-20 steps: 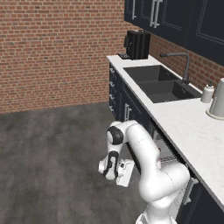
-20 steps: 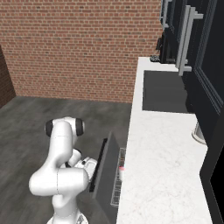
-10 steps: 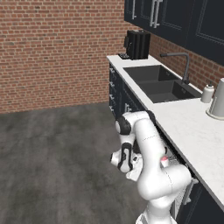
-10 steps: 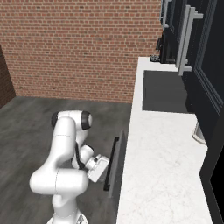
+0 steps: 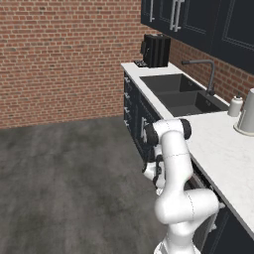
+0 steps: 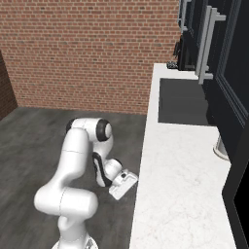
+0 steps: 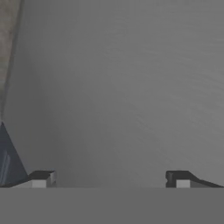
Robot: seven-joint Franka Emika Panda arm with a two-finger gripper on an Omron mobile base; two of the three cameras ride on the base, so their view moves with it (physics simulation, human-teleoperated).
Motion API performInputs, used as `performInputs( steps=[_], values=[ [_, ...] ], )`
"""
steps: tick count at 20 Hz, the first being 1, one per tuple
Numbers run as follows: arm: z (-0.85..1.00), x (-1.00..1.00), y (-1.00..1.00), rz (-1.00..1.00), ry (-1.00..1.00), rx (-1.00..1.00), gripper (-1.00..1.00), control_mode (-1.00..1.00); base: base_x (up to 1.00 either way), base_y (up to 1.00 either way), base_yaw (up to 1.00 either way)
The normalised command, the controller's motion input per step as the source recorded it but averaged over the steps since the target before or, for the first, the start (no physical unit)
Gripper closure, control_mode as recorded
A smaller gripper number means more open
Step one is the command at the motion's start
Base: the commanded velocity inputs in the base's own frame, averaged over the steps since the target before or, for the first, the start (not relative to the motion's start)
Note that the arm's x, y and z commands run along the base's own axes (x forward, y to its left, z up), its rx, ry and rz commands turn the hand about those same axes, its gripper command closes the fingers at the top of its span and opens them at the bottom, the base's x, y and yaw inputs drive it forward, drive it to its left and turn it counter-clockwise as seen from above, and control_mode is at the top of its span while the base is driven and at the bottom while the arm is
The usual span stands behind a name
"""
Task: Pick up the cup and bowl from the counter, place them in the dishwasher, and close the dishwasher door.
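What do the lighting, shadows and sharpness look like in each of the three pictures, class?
Left base view: even, soft light, with a faint sheen on the white arm and no hard shadows. Right base view: the counter is bright and evenly lit, the wall cabinets nearly black. Hand view: a flat, featureless grey dishwasher door with little detail.

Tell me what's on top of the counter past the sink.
Beyond the sink, the counter holds a black coffee machine at its far end; nearer, a pale kettle and small white bottle. Whatever is behind them is hidden.
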Motion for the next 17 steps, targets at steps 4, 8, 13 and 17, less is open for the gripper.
performInputs(
  steps=[4,8,13,17],
  values=[
    [0.35,0.00,-1.00,0.00,-0.04,0.16,-1.00,-1.00,0.00,0.00,0.00],
    [0.38,0.00,-1.00,0.00,-0.04,0.15,-1.00,-1.00,0.00,0.00,0.00],
    [0.40,0.00,-1.00,0.00,-0.03,0.15,-1.00,-1.00,0.00,0.00,0.00],
    [0.43,0.00,-1.00,0.00,-0.02,0.16,-1.00,-1.00,0.00,0.00,0.00]
  ],
)
